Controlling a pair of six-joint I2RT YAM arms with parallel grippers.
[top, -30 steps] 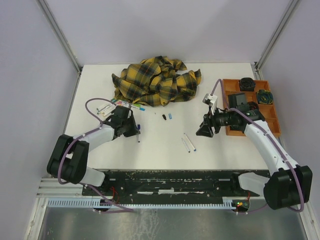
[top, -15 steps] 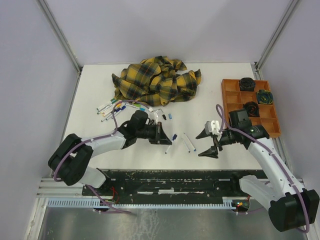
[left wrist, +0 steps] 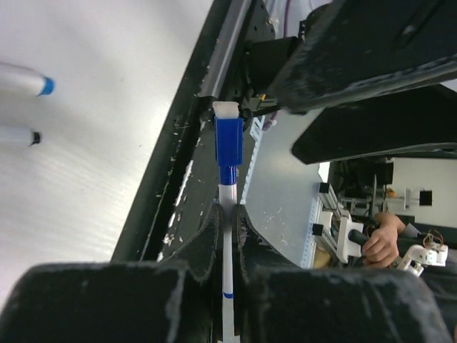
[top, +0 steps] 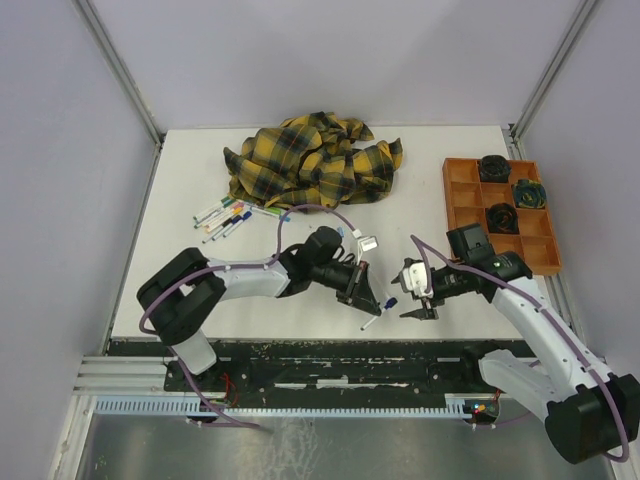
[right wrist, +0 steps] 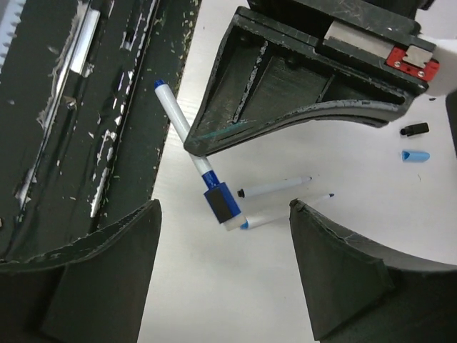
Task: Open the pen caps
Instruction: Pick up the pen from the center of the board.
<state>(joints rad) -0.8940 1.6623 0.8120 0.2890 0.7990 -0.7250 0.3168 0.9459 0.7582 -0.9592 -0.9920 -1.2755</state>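
My left gripper (top: 366, 297) is shut on a thin white pen (left wrist: 228, 207) and holds it above the table near the front edge. The pen's blue cap (left wrist: 229, 139) is still on and points toward my right gripper (top: 411, 292). The right gripper (right wrist: 225, 239) is open and empty, its jaws spread wide on either side of the blue cap (right wrist: 223, 204), a little short of it. Two uncapped pens (right wrist: 275, 188) lie on the table just beyond. A loose black cap (right wrist: 414, 128) and a loose blue cap (right wrist: 415, 155) lie farther off.
Several capped pens (top: 226, 214) lie at the left. A yellow-and-black plaid cloth (top: 315, 165) is heaped at the back. An orange compartment tray (top: 462, 205) with dark objects stands at the right. The black rail (top: 300, 360) runs along the front edge.
My left arm has swung right and forward with the pen in its grip. My right gripper has moved toward the front edge and stands facing the pen's capped end.
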